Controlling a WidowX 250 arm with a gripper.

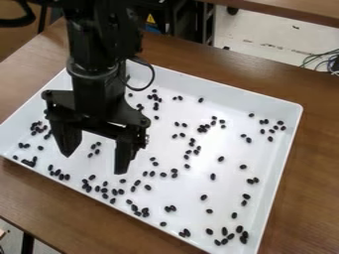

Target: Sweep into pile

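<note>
Brown wood makes up the table [308, 163], with pale floor [258, 37] behind it and cables [321, 60] at the upper right. Across the table lies the white tray [228, 93], rectangular, with raised walls and set at a slant. The black arm [96, 82] comes down from the top edge over the tray's left part. Its gripper [96, 152] hangs fingers down and is wide open, the two fingers well apart with nothing clamped between them; whether the tips touch the tray cannot be told. Smallest are the black beans [213, 176], scattered over the tray singly and in loose clusters. Many lie along the near wall, some by the left corner, others toward the right wall and the middle. A few show in the gap between the fingers.
</note>
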